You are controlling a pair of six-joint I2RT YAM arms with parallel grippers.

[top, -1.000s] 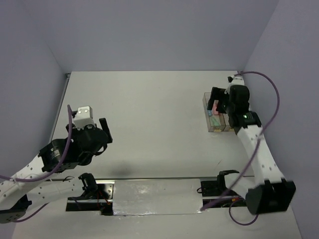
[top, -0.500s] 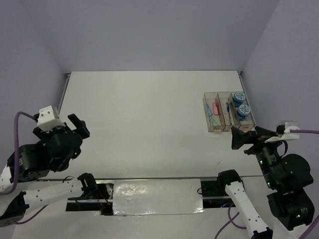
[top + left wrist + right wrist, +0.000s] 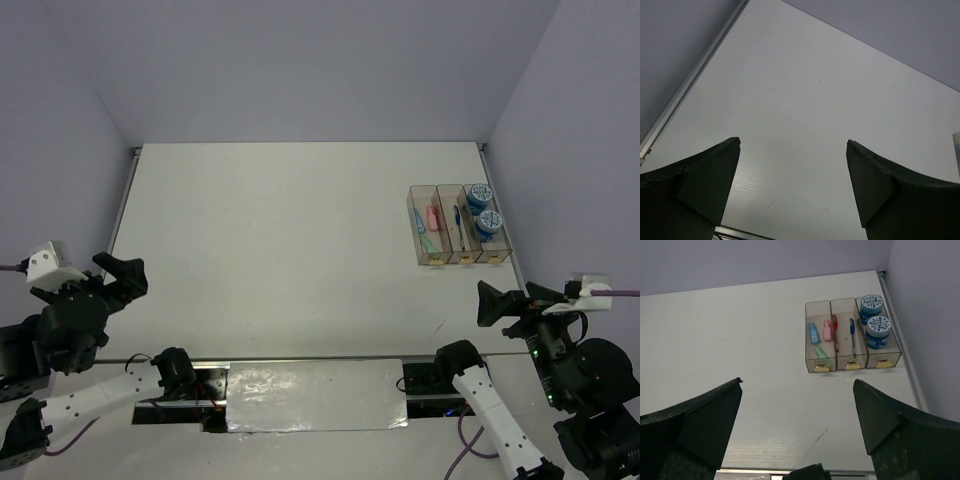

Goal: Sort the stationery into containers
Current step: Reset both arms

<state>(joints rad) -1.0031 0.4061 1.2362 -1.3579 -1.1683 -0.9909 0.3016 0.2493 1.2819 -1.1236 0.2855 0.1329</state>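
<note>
The three joined clear bins (image 3: 462, 258) stand at the far right of the table. In the right wrist view the bins (image 3: 844, 361) show their contents. The left bin holds a blue oblong piece (image 3: 813, 333), a pink one (image 3: 827, 331) and a green one (image 3: 821, 352). The middle bin holds the red pen (image 3: 835, 330) and the blue pen (image 3: 852, 335). The right bin holds two blue-and-white rolls (image 3: 871, 303) (image 3: 878, 327). My right gripper (image 3: 798, 381) is open and empty, well in front of the bins (image 3: 487, 303). My left gripper (image 3: 793, 141) is open and empty at the near left (image 3: 122, 272).
Purple walls close the table on the left, back and right. A metal strip (image 3: 310, 390) runs along the near edge between the arm bases. A thin dark scratch (image 3: 812, 442) marks the table in front of the bins.
The right arm has left the bins and drawn back to the near right corner. The left arm has drawn back toward the near left edge. Both grippers stay open.
</note>
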